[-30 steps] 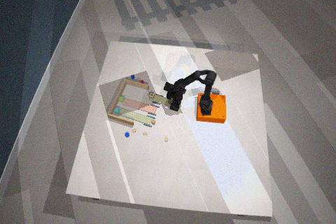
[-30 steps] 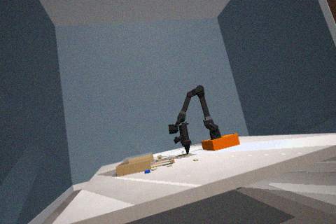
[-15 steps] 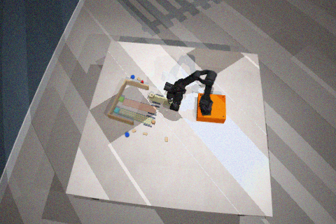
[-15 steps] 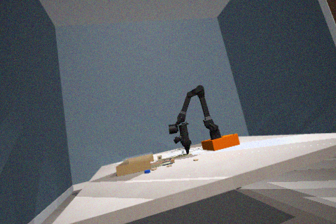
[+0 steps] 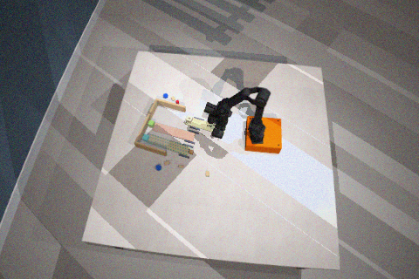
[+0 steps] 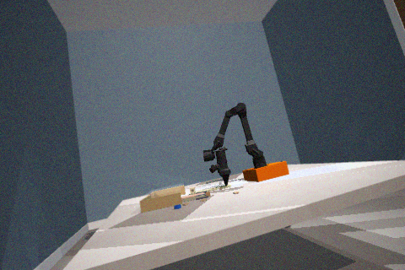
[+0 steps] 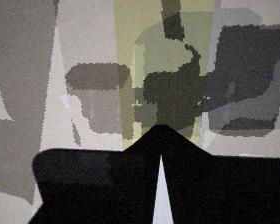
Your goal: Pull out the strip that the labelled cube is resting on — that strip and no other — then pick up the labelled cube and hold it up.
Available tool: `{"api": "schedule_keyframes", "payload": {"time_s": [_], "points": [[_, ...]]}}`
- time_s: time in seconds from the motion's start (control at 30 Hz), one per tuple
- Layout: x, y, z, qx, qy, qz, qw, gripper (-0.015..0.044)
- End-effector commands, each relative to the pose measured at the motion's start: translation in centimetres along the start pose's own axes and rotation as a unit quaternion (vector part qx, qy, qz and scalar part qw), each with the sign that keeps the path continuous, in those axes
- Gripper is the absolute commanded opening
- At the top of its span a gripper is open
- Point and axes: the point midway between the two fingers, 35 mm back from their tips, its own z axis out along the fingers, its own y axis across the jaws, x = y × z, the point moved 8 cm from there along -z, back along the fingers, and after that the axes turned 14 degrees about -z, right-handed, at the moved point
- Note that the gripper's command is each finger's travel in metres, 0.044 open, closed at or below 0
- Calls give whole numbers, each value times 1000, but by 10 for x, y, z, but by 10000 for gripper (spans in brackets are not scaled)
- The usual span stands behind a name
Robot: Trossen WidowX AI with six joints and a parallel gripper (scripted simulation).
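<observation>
Now the gripper is pressing closed, holding nothing, on the pale strip to slide it toward the orange base. I cannot tell where the labelled cube is sitting near the desk's left edge.

Arm base sits near the tabletop's middle, toward the right edge. U-shaped frame lies left of it, open side facing the base. Inside the frame: strips side by side, w/ cubes at their closed end (label unreadable). One strip sticks out toward the base; gripper, shut, is at its tip.
</observation>
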Motion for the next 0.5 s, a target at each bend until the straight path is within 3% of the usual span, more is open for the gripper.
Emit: {"api": "schedule_keyframes", "payload": {"time_s": [0.0, 0.1, 0.23, 0.37, 0.47], "points": [[6, 2, 3, -4, 11, -2, 1000, 0], [0, 0, -2, 0, 1, 0, 1000, 0], [-4, -1, -40, -3, 10, -2, 1000, 0], [-4, -1, -43, -4, 10, -2, 1000, 0], [-16, -4, -41, -3, 10, -6, 1000, 79]]}}
